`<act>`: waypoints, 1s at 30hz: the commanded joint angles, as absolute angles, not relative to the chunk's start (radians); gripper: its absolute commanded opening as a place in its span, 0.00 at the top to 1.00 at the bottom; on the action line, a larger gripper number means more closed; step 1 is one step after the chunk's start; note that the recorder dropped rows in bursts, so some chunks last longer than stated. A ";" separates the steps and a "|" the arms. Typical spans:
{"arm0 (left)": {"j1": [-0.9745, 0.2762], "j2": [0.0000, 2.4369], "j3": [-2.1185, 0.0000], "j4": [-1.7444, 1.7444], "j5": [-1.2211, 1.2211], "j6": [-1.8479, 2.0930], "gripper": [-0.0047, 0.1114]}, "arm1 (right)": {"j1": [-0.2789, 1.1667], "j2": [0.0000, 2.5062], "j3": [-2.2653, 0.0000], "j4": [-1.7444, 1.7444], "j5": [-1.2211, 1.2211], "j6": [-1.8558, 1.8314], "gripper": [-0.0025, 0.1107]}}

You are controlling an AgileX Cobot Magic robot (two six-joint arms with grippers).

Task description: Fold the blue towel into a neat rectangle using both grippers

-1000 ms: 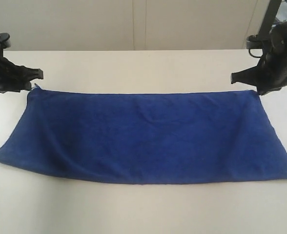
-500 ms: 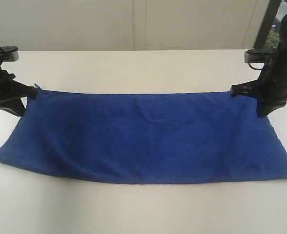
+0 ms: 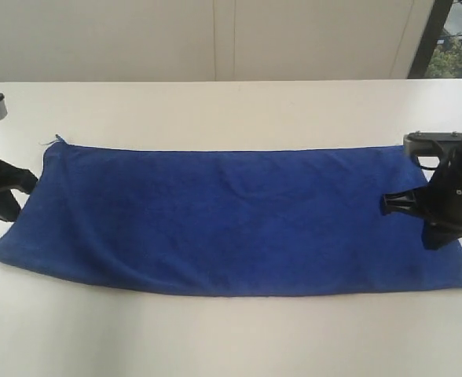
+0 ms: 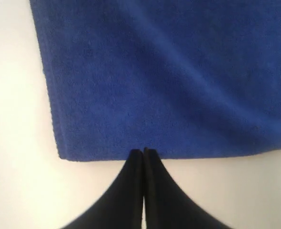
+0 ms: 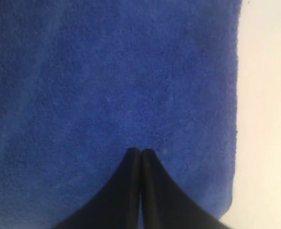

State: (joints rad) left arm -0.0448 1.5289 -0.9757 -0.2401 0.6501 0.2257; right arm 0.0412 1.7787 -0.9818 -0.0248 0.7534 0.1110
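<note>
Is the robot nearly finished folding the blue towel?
Not nearly. Done: the blue towel lies flat, a long strip. In hand: the left gripper sits shut at one short edge, the right gripper shut over the other end, lifting nothing. Left: the folding.

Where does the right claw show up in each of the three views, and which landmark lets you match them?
Exterior view: the right claw is at the right side, tips together over the blue towel near its right end.
Left wrist view: not in it; the left claw shows there, at the towel's edge.
Right wrist view: in the foreground, tips together above the towel.
Shared landmark: the blue towel.
</note>
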 commanded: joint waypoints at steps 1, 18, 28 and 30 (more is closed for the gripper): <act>-0.044 1.511 -0.927 -0.302 0.633 0.269 0.96 | 0.038 1.773 -0.934 -0.028 0.682 0.101 0.98; -0.044 1.529 -0.868 -0.062 0.493 0.172 0.96 | 0.038 1.821 -0.905 -0.198 0.693 0.248 0.98; -0.044 1.555 -0.868 -0.021 0.515 0.102 0.96 | 0.038 1.821 -0.905 -0.198 0.691 0.248 0.98; -0.044 1.568 -0.868 -0.021 0.511 0.071 0.96 | 0.038 1.821 -0.905 -0.198 0.691 0.248 0.98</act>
State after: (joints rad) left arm -0.0448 1.5542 -0.8754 -0.0264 0.4952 0.1127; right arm 0.0412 1.8071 -0.9133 -0.1693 0.6872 0.2436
